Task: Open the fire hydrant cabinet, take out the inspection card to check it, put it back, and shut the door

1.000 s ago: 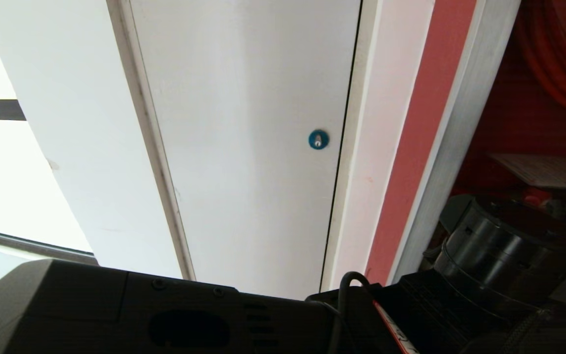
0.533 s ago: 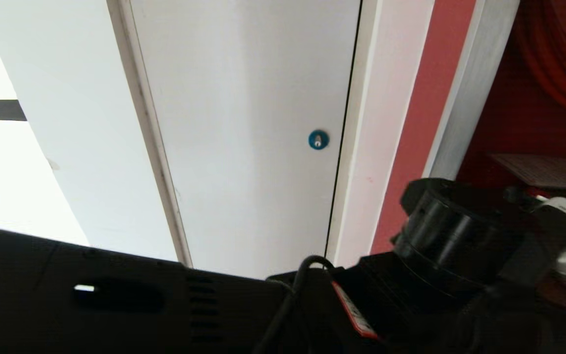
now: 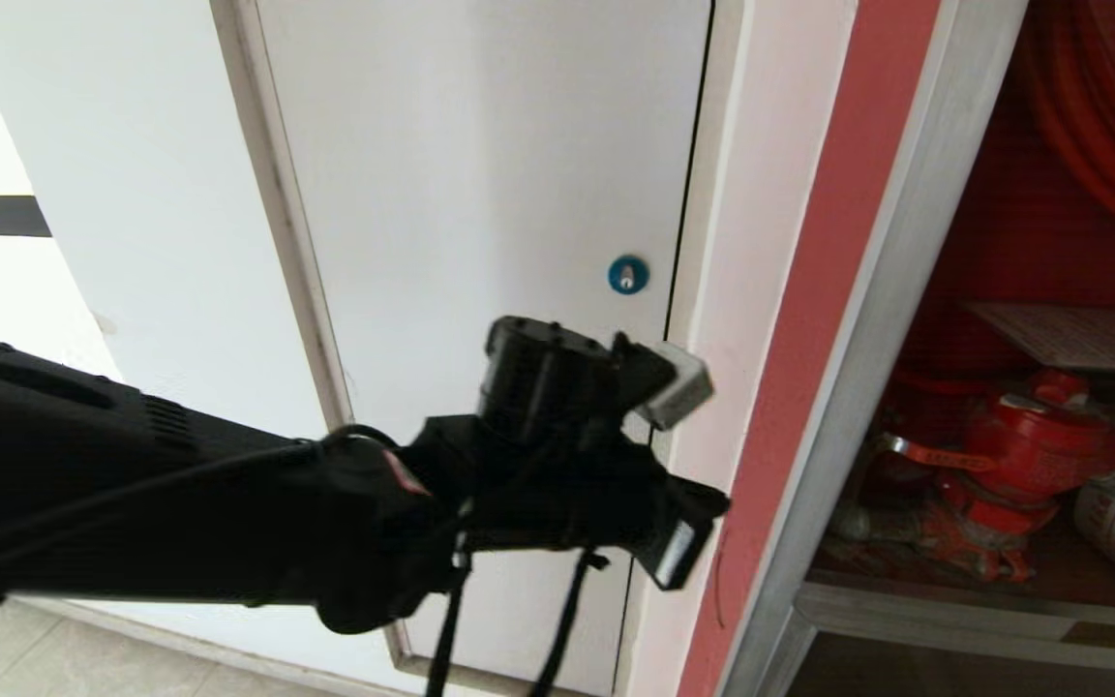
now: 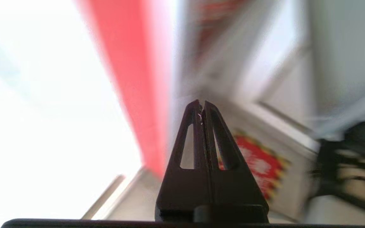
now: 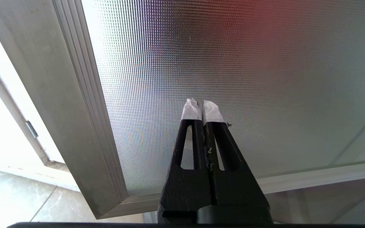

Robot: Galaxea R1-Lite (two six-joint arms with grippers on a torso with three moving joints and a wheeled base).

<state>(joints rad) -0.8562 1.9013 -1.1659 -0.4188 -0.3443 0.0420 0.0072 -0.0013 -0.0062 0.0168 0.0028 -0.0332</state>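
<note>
Head view: fire hydrant cabinet [image 3: 916, 319] standing open at right, red interior showing, red valve [image 3: 1012, 455] low inside, inspection card [image 3: 1080, 334] lying flat on a ledge above it. Left arm stretched across the plain white door [image 3: 480, 194] with the blue lock [image 3: 627, 275], wrist just beside the cabinet's silver frame.

Left wrist view: left gripper [image 4: 203, 106] pressed together, empty, aimed past the red strip.

Right wrist view: right gripper [image 5: 201, 106] pressed together, holding nothing, parked close to the door [image 5: 233, 63], textured glass in its metal frame.

Likely step: swinging the left arm back, away from the cabinet. Taking the card is best done by spreading the fingers before entry, clearing the frame, pinching the card's near edge.
</note>
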